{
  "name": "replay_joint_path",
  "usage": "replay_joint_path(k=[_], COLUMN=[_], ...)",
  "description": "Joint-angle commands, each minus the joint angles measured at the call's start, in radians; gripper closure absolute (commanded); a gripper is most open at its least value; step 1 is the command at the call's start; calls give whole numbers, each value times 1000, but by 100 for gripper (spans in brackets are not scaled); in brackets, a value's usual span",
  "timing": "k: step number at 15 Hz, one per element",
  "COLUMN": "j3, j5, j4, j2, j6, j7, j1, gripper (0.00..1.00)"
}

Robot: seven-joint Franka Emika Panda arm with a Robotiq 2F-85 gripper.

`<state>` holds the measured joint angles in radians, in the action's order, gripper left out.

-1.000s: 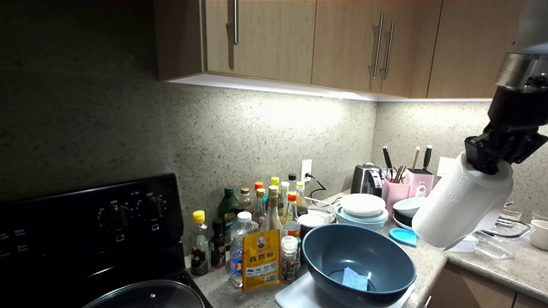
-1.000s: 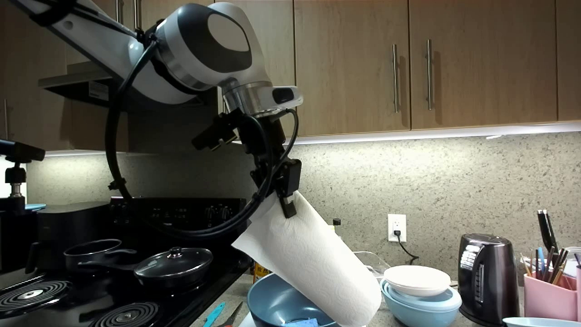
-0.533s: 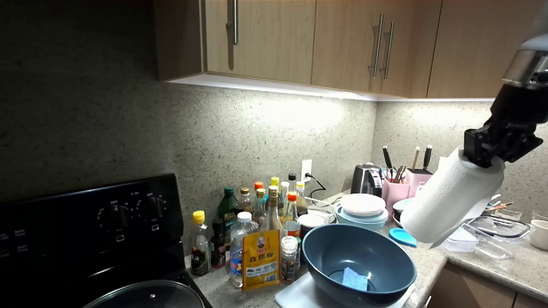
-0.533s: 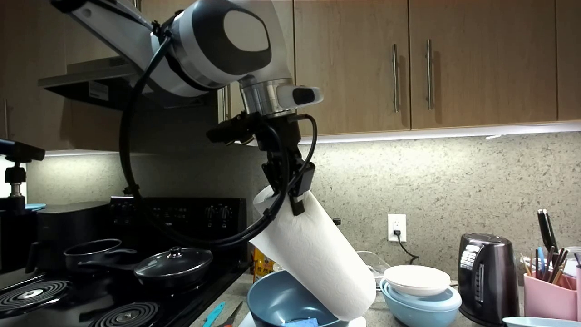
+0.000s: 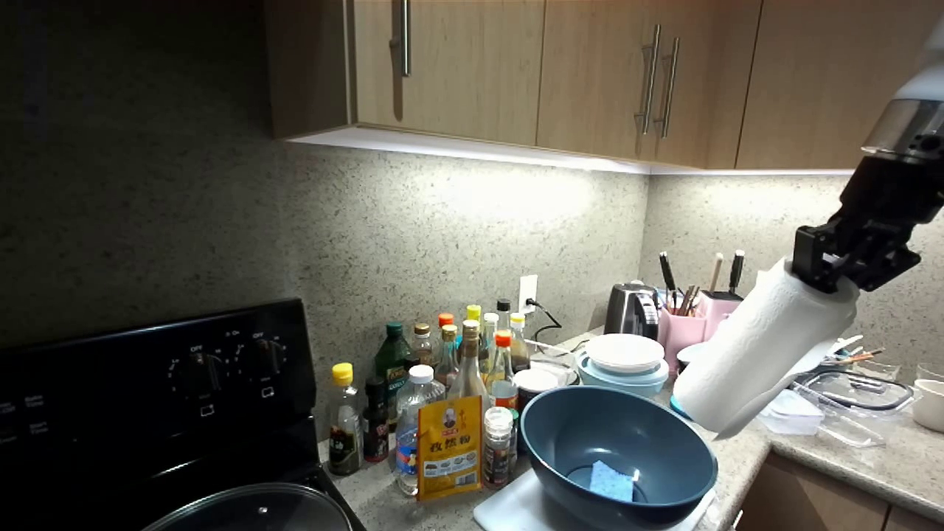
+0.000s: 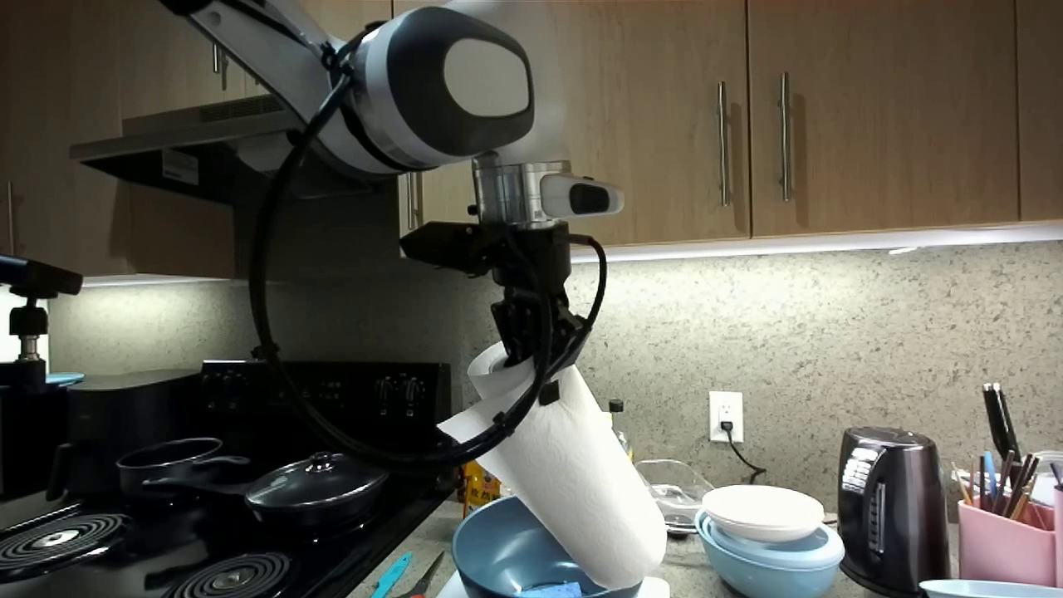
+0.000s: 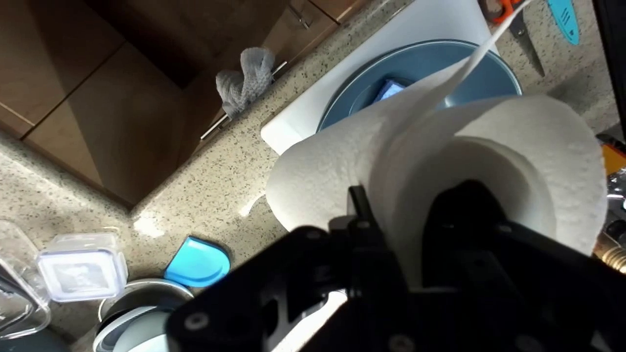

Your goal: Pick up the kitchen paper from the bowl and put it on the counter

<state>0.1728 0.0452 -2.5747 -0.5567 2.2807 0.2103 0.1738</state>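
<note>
The kitchen paper point(image 5: 759, 361), a large white roll, hangs tilted in the air with a loose sheet at its upper end. It also shows in the other views point(image 6: 581, 490) point(image 7: 318, 181). My gripper point(image 5: 844, 282) is shut on the wall of its upper end. In the wrist view point(image 7: 413, 195), one finger is inside the hollow core and the other lies outside. The dark blue-grey bowl point(image 5: 564, 420) stands on a white board and holds a blue sponge point(image 5: 611, 481). In the wrist view the roll covers part of the bowl point(image 7: 406, 63). The speckled counter point(image 5: 743, 450) lies beside it.
Several bottles and a yellow packet point(image 5: 450, 446) stand behind the bowl. Stacked plates and bowls point(image 5: 625, 354), a kettle point(image 6: 895, 507) and a blue lid point(image 7: 198, 261) are nearby. Scissors point(image 7: 523, 36) lie by the stove side. Clear containers point(image 7: 83, 266) stand in the corner.
The arm has shifted, carrying the roll slightly left in one exterior view, its lower end closer to the bowl. In the other exterior view the gripper moved right and the roll hangs steeper. The hold looks unchanged.
</note>
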Motion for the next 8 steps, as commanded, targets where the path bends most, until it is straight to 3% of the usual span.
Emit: replay_joint_path(k=[1,8], j3=[12,33], j5=[35,31], j4=[59,136], j2=[49,90], j6=[-69,-178], j7=[-30,-27], j1=[15,38], gripper=[97,97])
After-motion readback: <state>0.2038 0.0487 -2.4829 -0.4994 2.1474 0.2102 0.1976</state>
